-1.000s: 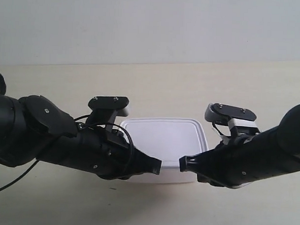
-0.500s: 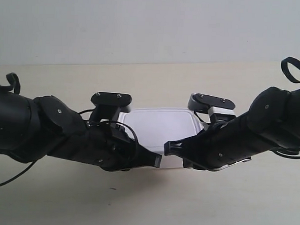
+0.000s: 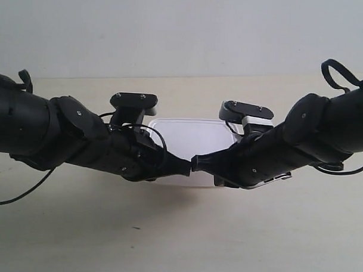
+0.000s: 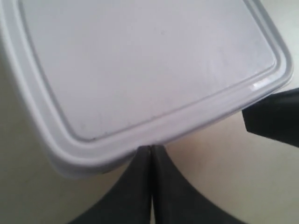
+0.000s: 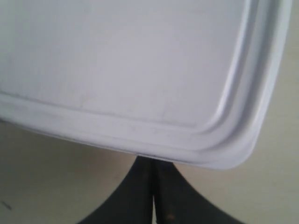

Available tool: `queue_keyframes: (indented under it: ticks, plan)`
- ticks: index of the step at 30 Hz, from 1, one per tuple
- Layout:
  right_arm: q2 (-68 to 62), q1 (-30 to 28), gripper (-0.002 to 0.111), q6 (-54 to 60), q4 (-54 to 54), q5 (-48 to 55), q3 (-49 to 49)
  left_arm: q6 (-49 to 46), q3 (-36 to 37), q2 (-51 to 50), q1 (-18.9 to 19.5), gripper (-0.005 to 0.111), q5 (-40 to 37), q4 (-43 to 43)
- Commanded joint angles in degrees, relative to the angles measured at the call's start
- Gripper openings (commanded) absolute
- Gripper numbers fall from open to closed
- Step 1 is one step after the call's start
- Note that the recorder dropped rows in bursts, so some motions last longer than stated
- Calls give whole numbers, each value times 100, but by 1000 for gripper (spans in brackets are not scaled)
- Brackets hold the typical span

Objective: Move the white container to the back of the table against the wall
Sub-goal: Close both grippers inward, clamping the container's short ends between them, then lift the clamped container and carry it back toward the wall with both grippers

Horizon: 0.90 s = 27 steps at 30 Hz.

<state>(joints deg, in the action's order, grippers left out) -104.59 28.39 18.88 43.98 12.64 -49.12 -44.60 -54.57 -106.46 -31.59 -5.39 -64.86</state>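
Observation:
The white container [image 3: 190, 136] lies flat on the table [image 3: 178, 243], partly hidden behind both arms. In the left wrist view my left gripper [image 4: 150, 149] is shut, its tips touching the container [image 4: 140, 70] at the near rim. The right gripper [image 5: 153, 161] is also shut, with its tips tucked under the rim of the container [image 5: 126, 60] near a rounded corner. In the exterior view the tip of the arm at the left [image 3: 185, 167] and the tip of the arm at the right [image 3: 198, 163] meet in front of the container's near side. Neither gripper holds anything.
The pale wall [image 3: 185, 29] rises behind the table, with a strip of bare table between it and the container. The other gripper's dark tip [image 4: 273, 116] shows at the edge of the left wrist view. Loose cables hang off both arms.
Both arms have pushed toward the wall, and the right one has come inward until their tips meet. The container has slid a little way back toward the wall.

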Motion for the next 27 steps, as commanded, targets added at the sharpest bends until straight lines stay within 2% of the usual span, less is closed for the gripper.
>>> queue_keyframes:
  ticks: [1, 11, 27]
  plan:
    - [-119, -206, 0, 60, -62, -34, -216, -31, -84, -94, 42, 0, 78, 181]
    - [-417, -323, 0, 60, -146, 42, -789, -31, -699, -590, 88, 0, 91, 370]
    - [-1030, -723, 0, 174, -180, 466, -1703, -43, -877, -812, 365, 0, 440, 733]
